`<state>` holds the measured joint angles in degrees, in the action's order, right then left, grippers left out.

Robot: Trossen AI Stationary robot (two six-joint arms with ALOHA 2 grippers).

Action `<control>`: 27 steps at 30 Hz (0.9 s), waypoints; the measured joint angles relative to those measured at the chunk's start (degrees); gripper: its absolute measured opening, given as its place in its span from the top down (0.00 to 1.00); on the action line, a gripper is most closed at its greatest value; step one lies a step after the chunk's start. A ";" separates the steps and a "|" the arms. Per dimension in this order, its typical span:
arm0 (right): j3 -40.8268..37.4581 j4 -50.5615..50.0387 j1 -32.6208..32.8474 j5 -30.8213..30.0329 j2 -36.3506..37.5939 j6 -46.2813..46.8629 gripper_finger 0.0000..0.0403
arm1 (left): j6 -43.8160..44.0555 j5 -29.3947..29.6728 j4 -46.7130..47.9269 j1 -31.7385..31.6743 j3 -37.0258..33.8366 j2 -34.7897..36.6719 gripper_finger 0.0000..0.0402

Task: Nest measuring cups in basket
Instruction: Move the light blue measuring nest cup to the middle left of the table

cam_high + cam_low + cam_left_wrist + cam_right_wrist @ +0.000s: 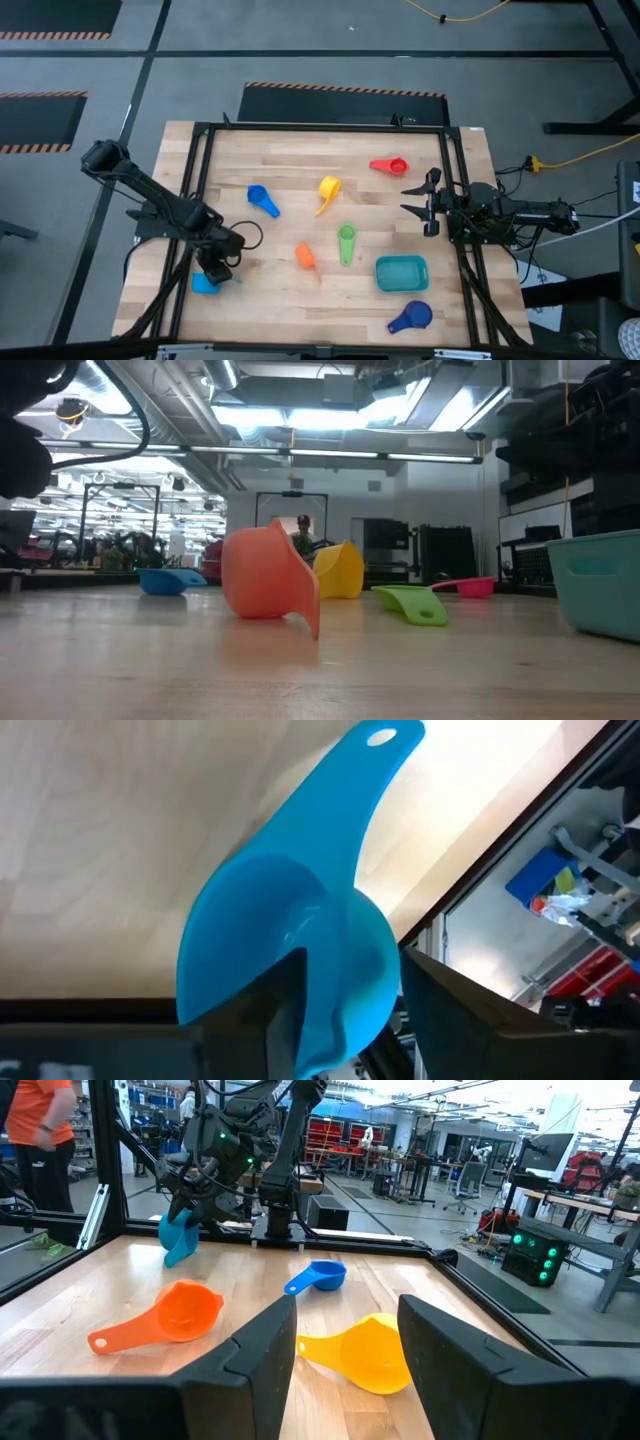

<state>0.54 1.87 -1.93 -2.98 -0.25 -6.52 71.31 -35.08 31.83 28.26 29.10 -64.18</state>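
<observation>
The light blue measuring cup sits between my left gripper's fingers, at the table's near left corner. On the wood lie the blue cup, the yellow cup, the red cup, the green cup, the orange cup on its side, and the dark blue cup. The teal basket stands near the right, with nothing in it. My right gripper waits open at the right edge, holding nothing. My left gripper is closing on the light blue cup's bowl wall, one finger inside the bowl and one outside. The fingers slant down from the left. The cup is tilted, its handle pointing away from the fingers. Whether the handle's end touches the table I cannot tell.
A black frame runs around the tabletop, close to the left gripper. Bare wood lies between the left gripper and the orange cup. A person stands beyond the table's far left side.
</observation>
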 joint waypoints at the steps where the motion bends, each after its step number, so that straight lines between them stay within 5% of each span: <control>1: 0.00 0.02 0.02 0.00 0.00 0.00 0.55 | 0.00 -0.01 -0.05 0.10 0.00 0.00 0.64; 21: 0.00 0.02 0.02 0.00 0.00 -0.02 0.55 | -4.37 1.73 -0.01 0.43 0.00 0.02 0.97; 27: 0.00 0.02 0.01 0.01 0.02 -0.02 0.55 | -5.96 5.51 -2.21 0.45 0.01 0.09 0.98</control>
<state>0.54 1.89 -1.92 -2.97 -0.23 -6.55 65.35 -29.57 29.62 28.71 29.12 -64.09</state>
